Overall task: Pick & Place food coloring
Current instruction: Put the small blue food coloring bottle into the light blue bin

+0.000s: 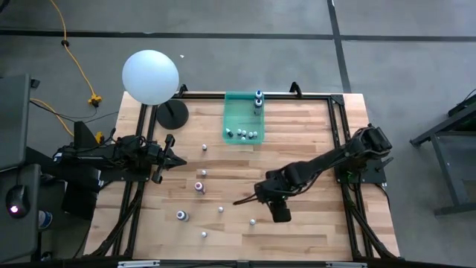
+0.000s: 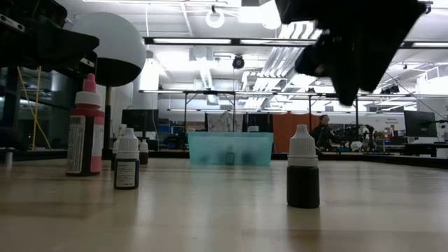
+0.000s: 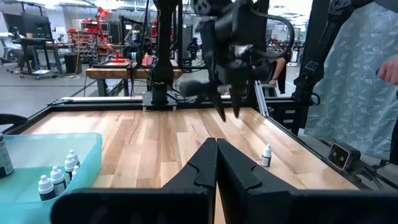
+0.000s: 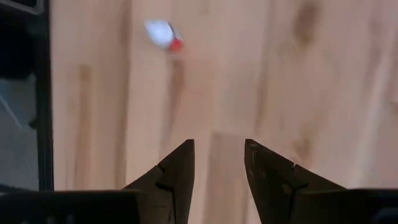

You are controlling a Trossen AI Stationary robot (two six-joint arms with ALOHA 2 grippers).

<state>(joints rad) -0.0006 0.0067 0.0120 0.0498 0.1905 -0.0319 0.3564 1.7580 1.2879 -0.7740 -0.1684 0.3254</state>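
Note:
Small food coloring bottles stand scattered on the wooden table: a pink-red one [image 1: 199,186], a blue one [image 1: 181,216] and whitish ones [image 1: 253,221], [image 1: 220,210]. Several more stand in the teal tray [image 1: 236,104] at the far side. My right gripper [image 1: 249,199] hangs open above the table's middle, pointing steeply down over bare wood [image 4: 219,146]. A white-capped bottle with red [image 4: 163,34] stands ahead of it, untouched. My left gripper [image 3: 216,155] waits shut and level at the left.
A large white ball [image 1: 150,76] on a black stand rises at the far left corner. The low view shows a tall red bottle [image 2: 85,129] and two dark bottles [image 2: 127,162], [image 2: 303,170] upright on their bases. Black frame rails border the table.

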